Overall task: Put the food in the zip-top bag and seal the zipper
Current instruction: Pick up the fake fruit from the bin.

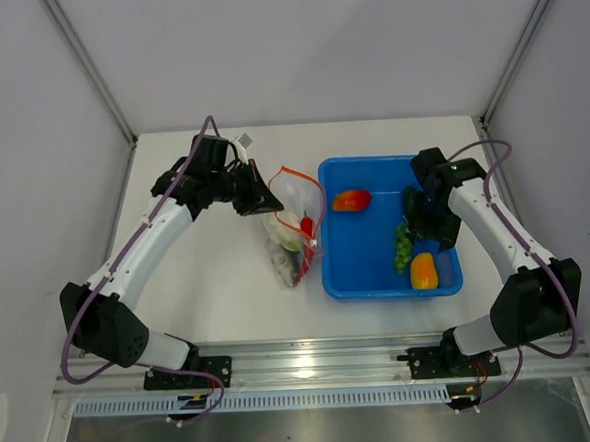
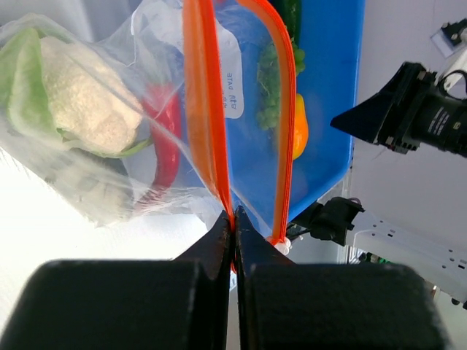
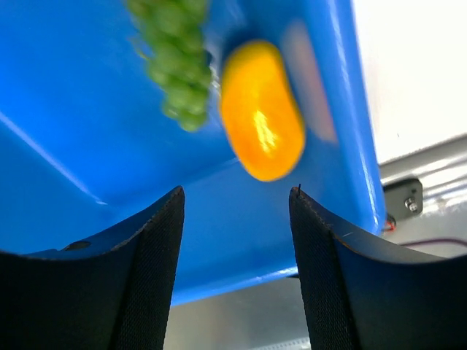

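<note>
The clear zip-top bag lies on the table left of the blue tray, its mouth held open. My left gripper is shut on one side of the red-orange zipper. Inside the bag are a white cauliflower and a red chili. My right gripper hangs open over the tray, just short of the orange-yellow pepper, and nothing is between its fingers. Green grapes lie beside the pepper. A red-orange mango sits farther back.
The blue tray stands right of centre, its left wall close to the bag. White walls enclose the table on three sides. A metal rail runs along the near edge by the arm bases.
</note>
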You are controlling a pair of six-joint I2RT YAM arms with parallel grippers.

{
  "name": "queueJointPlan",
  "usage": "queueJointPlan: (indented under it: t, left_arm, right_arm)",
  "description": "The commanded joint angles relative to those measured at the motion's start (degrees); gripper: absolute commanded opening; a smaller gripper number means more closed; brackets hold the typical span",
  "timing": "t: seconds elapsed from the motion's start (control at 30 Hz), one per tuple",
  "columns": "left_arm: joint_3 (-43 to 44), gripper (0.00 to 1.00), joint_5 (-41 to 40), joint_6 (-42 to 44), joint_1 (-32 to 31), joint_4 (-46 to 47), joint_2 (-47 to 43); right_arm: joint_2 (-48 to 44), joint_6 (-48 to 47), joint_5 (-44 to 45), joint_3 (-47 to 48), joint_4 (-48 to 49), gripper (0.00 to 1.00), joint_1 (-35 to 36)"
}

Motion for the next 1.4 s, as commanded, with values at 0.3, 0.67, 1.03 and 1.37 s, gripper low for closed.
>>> queueJointPlan:
  t: [0.3, 0.67, 1.03, 1.37]
  left_arm:
    - [-2.5, 0.01, 2.1, 1.5, -0.1, 1.9, -3.1]
    - [-3.1, 0.01, 1.8, 1.5, -0.1, 1.9, -4.2]
    - [-3.2, 0.01, 1.5, 1.6, -0.1, 1.6, -4.4]
    - [-3.4, 0.01, 1.0, 2.2, -0.1, 1.1, -4.2]
  right_arm:
    - [-5.4, 2.6, 1.6, -14.4, 5.6, 0.65, -0.3]
    - [-2.3, 1.0, 4.2, -19.7, 11.5, 0.67, 4.4]
    - [0.3, 0.4, 3.5, -24.0, 16.8, 0.71, 4.7]
    - [6.3, -0.8, 5.7, -22.5, 20.8, 0.68, 4.7]
